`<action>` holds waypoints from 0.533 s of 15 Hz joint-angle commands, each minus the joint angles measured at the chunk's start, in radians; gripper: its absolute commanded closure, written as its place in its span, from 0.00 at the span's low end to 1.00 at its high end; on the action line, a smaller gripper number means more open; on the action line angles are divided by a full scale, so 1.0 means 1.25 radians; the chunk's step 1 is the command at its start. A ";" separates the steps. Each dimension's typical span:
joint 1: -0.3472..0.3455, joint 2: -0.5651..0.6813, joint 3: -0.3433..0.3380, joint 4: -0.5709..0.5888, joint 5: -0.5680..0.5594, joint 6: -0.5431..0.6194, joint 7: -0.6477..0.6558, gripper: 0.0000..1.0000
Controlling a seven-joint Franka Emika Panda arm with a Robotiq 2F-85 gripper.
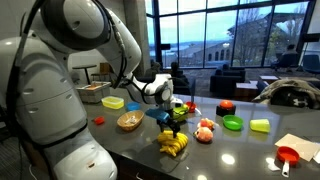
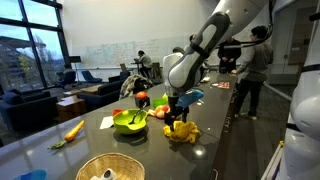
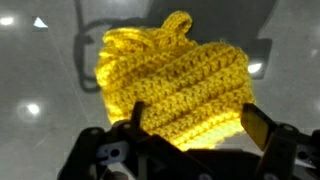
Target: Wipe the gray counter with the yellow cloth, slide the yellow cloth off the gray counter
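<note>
One gripper (image 3: 195, 120), jaws spread over yellow cloth (image 3: 170, 70), gray counter (image 3: 40, 120)

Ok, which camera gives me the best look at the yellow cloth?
The wrist view: the yellow cloth fills the middle of the frame, its knit ridges clear. Both exterior views show it only as a small bunched heap on the gray counter under the claw.
</note>
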 commanded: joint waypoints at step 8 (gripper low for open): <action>0.004 0.011 -0.003 -0.003 -0.024 -0.042 0.044 0.00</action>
